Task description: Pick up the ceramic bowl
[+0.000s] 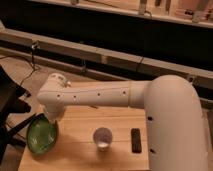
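The ceramic bowl (41,136) is green and sits at the left edge of the wooden table (80,152). My white arm (100,95) reaches across from the right and bends down at its wrist above the bowl. My gripper (52,121) points down at the bowl's far right rim and is mostly hidden under the wrist.
A white cup (102,138) stands on the table, right of the bowl. A small black rectangular object (135,140) lies further right. A dark chair (10,107) stands left of the table. A long low ledge (105,55) runs behind.
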